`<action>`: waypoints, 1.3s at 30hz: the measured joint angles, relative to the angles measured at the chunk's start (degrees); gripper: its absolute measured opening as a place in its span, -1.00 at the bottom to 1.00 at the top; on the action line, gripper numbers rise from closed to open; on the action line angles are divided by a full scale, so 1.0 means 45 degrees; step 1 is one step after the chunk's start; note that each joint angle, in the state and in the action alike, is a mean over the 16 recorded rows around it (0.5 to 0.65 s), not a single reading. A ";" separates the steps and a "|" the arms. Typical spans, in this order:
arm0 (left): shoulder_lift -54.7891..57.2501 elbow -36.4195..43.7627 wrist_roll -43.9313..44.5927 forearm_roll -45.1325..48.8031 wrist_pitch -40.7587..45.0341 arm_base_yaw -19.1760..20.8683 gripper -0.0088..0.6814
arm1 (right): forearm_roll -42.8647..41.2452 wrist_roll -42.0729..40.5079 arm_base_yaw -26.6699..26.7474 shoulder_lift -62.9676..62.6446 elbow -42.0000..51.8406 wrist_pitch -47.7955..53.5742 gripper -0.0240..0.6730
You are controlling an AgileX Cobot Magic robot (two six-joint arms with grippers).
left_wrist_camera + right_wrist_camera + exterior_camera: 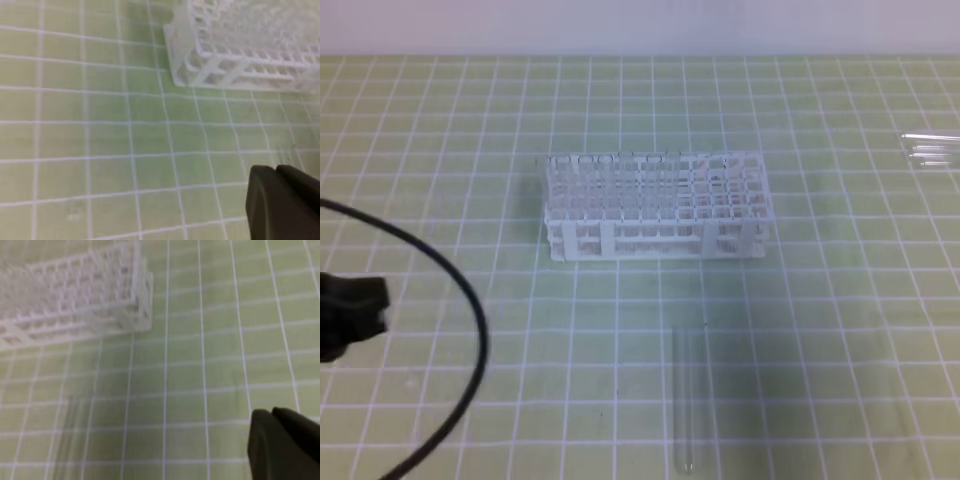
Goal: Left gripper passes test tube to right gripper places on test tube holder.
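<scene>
Left end effector (280, 200) closed, empty, parked at table (470, 120) left edge. Test tube holder (655, 205) mid-table, looks partly filled. Test tube (687, 400) lies flat just in front of it. Right end effector (282, 442) closed, empty. Pickup, handoff, placement all pending.

1 rack (658, 210), 1 tube (687, 400) near, approx 3 tubes (932, 150) far.

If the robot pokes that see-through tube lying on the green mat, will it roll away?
Probably. The test tube lies flat on the gridded mat, round and smooth, so a sideways nudge would likely roll it. It looks like thin clear glass, so it is probably light, slippery to pinch, and breakable.
</scene>
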 joint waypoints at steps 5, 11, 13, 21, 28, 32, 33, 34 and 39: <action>0.2057 -0.0531 -0.0325 -0.0010 -0.0329 -0.1764 -0.98 | -0.0162 -0.0237 0.0000 0.0884 -0.0282 0.0595 -0.98; 0.4794 -0.1328 -0.1599 0.0348 -0.1167 -0.4481 -0.98 | -0.0173 -0.0545 0.0000 0.1253 -0.0291 0.0764 -0.98; 0.5758 -0.1715 -0.2111 0.0566 -0.1336 -0.5324 -0.98 | -0.0173 -0.0628 0.0000 0.1280 -0.0291 0.0786 -0.98; 0.9586 -0.4368 -0.4096 0.1833 -0.0066 -0.7681 -0.98 | -0.0173 -0.0787 0.0000 0.1286 -0.0255 0.0834 -0.98; 1.1701 -0.6547 -0.5239 0.2544 0.1733 -0.8391 -0.98 | -0.0173 -0.0804 0.0000 0.1286 -0.0196 0.0830 -0.98; 1.2414 -0.7407 -0.5562 0.2719 0.2465 -0.8576 -0.96 | -0.0173 -0.0807 0.0000 0.1286 -0.0162 0.0804 -0.98; 1.2534 -0.7557 -0.5614 0.2741 0.2598 -0.8605 -0.96 | -0.0173 -0.0809 0.0000 0.1286 -0.0158 0.0799 -0.98; 1.2645 -0.7674 -0.5656 0.2759 0.2695 -0.8625 -0.95 | -0.0173 -0.0811 0.0000 0.1286 -0.0157 0.0794 -0.98; 1.3010 -0.8064 -0.5787 0.2772 0.3205 -0.8668 -0.74 | -0.0173 -0.0818 0.0000 0.1286 -0.0157 0.0768 -0.98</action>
